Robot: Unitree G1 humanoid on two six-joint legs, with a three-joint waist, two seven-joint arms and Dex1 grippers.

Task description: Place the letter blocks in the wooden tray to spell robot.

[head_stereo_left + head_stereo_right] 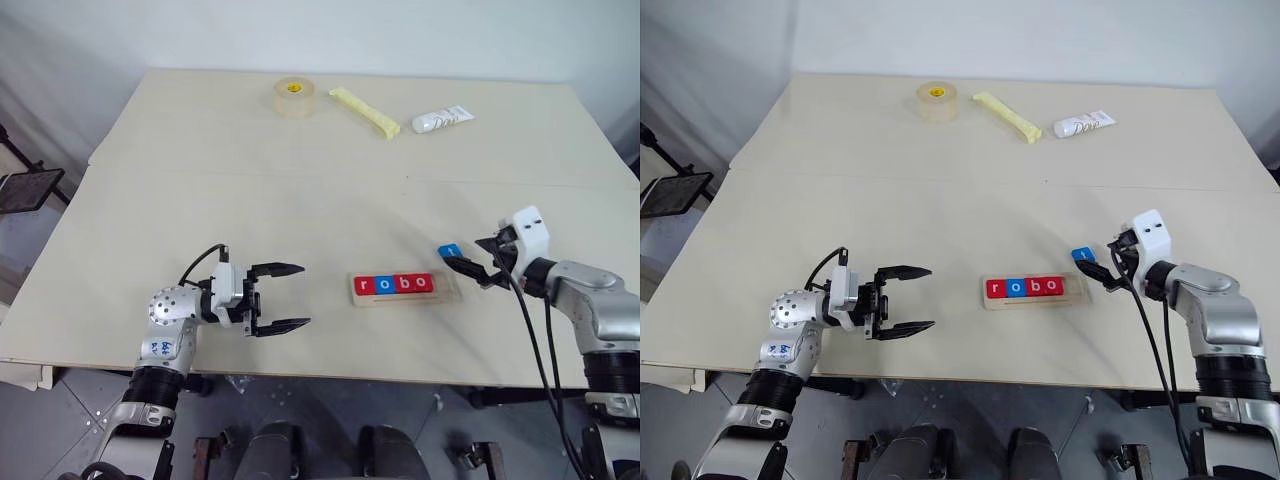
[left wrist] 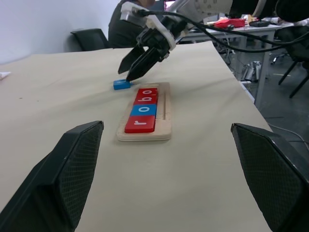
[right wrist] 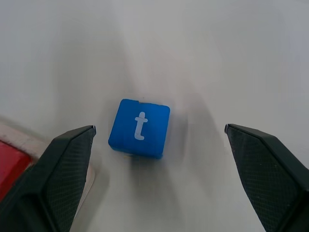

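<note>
right pincer [image 3: 157,137] spread wide, empty, over blue t block [image 3: 139,128] | block on worktop [image 1: 300,190] just beside wooden tray [image 1: 405,299] (r-o-b-o seated) | left pincer [image 1: 280,298] open, idle | risk: finger may nudge tray or skew the t

I'm seeing a tape roll [image 1: 295,97] lying at the table's [image 1: 200,200] far edge, around eleven o'clock; a yellow stick [image 1: 365,112] is resting at twelve, a white tube [image 1: 442,120] sitting toward one o'clock.
</note>
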